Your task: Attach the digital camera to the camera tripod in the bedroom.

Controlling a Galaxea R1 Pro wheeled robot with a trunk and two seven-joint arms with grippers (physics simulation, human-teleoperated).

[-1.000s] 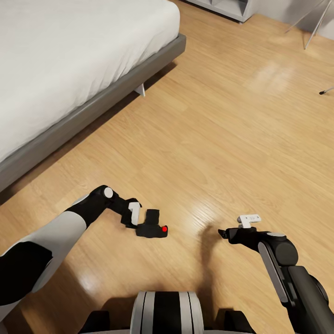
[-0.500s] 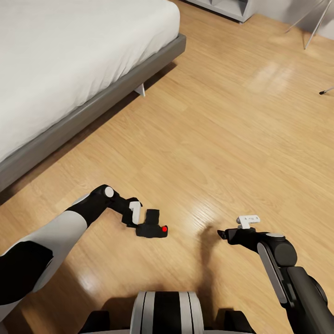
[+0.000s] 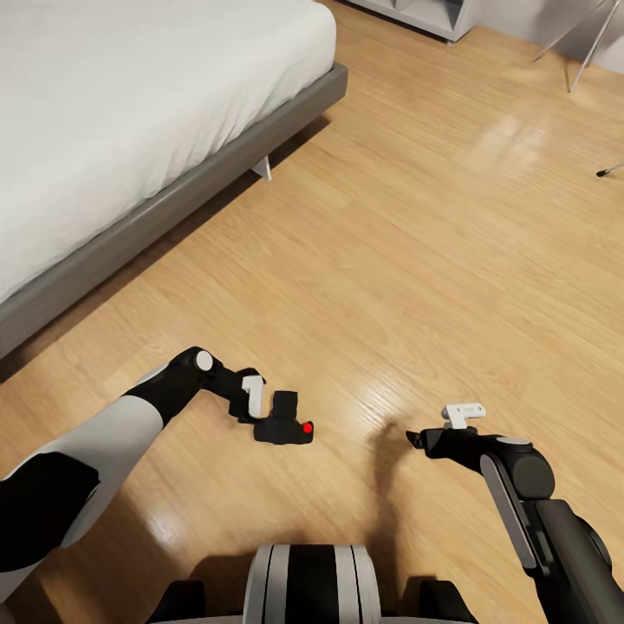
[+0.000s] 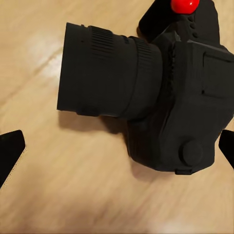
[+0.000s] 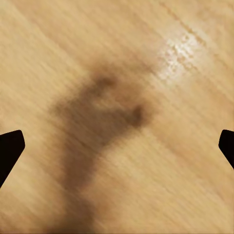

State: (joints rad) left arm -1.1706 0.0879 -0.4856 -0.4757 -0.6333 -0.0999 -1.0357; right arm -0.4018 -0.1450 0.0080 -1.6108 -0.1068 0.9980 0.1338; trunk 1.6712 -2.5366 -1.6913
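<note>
The digital camera (image 3: 284,425) lies on the wood floor in front of my base, matte black, with its red button (image 3: 307,427) at its right end. My left gripper (image 3: 258,414) is low over the floor at the camera's left side. In the left wrist view the camera (image 4: 161,92) looms close, lens barrel sideways, between the wide-apart fingertips (image 4: 10,153); the left gripper (image 4: 117,152) is open. My right gripper (image 3: 416,438) hovers open over bare floor, right of the camera. Thin silver legs of the camera tripod (image 3: 596,39) show at the far right.
The grey-framed white bed (image 3: 199,186) fills the left and back left. White cube shelves (image 3: 425,13) stand at the back. A black tripod foot (image 3: 601,172) rests on the floor at the right edge. Open wood floor (image 3: 416,260) stretches between bed and tripod.
Hardly anything: both arms have shifted by a few pixels, and the camera lies where it was.
</note>
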